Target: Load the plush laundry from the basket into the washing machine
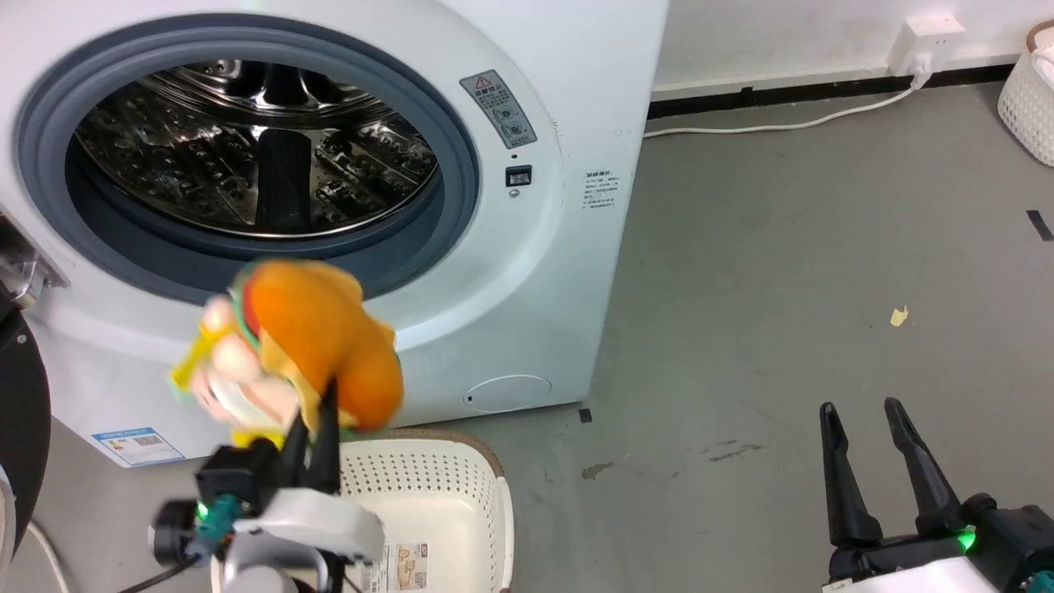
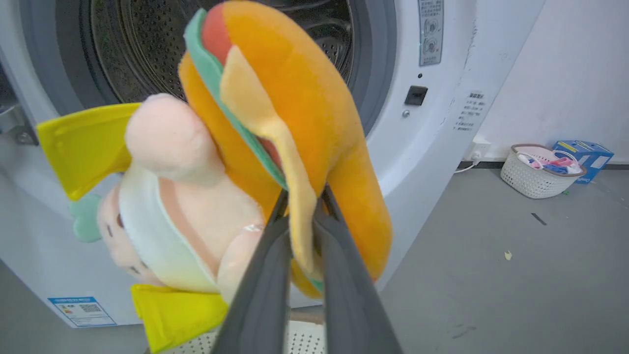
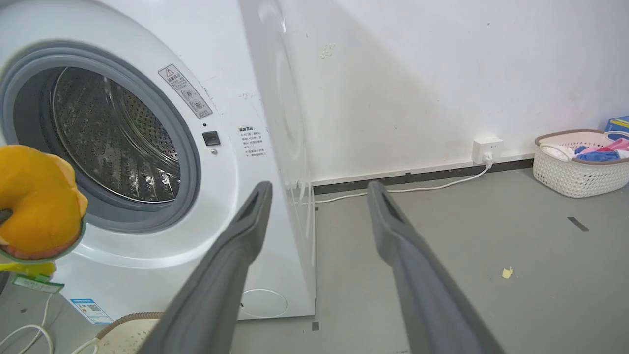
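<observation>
Plush (image 1: 317, 346) is off the ground, in the left gripper (image 1: 317, 412), just above the basket (image 1: 494, 486) and in front of the washer (image 1: 535, 272). It sits below the port, not yet in the drum (image 1: 247, 156), and is blurred in the head view.

In the left wrist view the gripper (image 2: 303, 196) has its fingers clenched on one thin pale-orange flap of the plush (image 2: 304, 113). The pink and yellow parts bulge out to the left of the pinch, the bun above it and to its right.

Risks, as I judge them:
- Thin-flap grip with the bulk off to both sides. A quick swing or a tilt could pull the flap out, and the plush would land back in the basket or on the floor (image 1: 782, 288).
- The plush is low against the port. Going straight in could catch it on the grey gasket (image 1: 449, 222) lip, where it would fold back or be stripped from the fingers.
- The yellow parts stick out left, towards the black door (image 1: 16, 412) rim at the left edge, so a snag is possible there.
- Letting go too near the lip could leave the plush on the gasket, or let it roll out.

Right gripper (image 1: 860, 406) is near right and well apart from all this. Its fingers are spread and hold nothing, as the right wrist view (image 3: 319, 187) confirms. A second basket (image 3: 580, 167) stands far right by the wall.
</observation>
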